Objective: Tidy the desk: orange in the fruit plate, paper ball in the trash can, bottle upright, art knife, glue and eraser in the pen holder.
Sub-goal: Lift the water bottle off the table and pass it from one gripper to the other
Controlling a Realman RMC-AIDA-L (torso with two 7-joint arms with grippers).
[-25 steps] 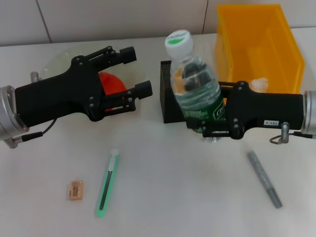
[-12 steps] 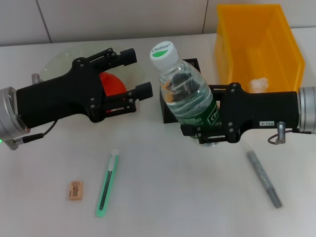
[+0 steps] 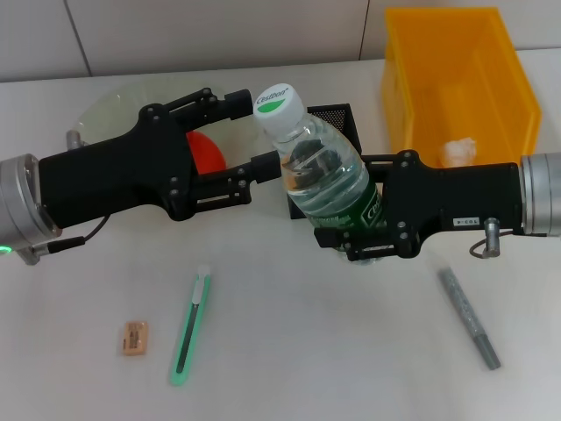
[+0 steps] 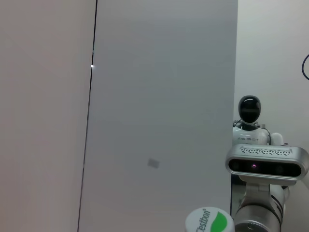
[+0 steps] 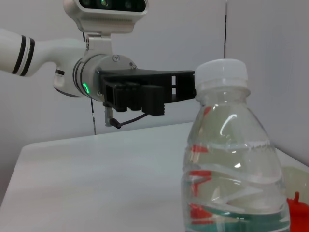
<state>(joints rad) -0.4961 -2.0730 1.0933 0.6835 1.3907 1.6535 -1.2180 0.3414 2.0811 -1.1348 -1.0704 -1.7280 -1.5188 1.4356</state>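
Since a second ago, the bottle (image 3: 326,175) has been travelling leftward across the desk in the right gripper (image 3: 355,230), and the left gripper (image 3: 254,132) has been reaching in toward it, so the two arms are now meeting over the middle of the table (image 3: 333,351).

Nearest the robot, the remaining small items are lying untouched: the eraser (image 3: 133,338) at the front left, the green art knife (image 3: 191,325) just beside it with its long axis running roughly front to back, and the grey glue stick (image 3: 469,317) at the front right.

Further back, the right gripper is clamping the bottle low on its green-labelled body, coming in from the right side. The bottle is standing nearly upright, its long axis leaning slightly so the white cap (image 3: 279,103) is tipping toward the left arm. The left gripper is holding its fingers spread, one finger reaching just behind the cap and the other touching or almost touching the bottle's shoulder; the neck is sitting just beyond their tips. So the bottle's top lies straight ahead of the left hand, and that hand is the nearer one to steady it.

Behind them, the black pen holder (image 3: 337,116) is standing partly hidden by the bottle, the orange (image 3: 207,151) is sitting in the glass fruit plate (image 3: 105,114), and the paper ball (image 3: 458,152) is resting in the yellow trash can (image 3: 456,61).
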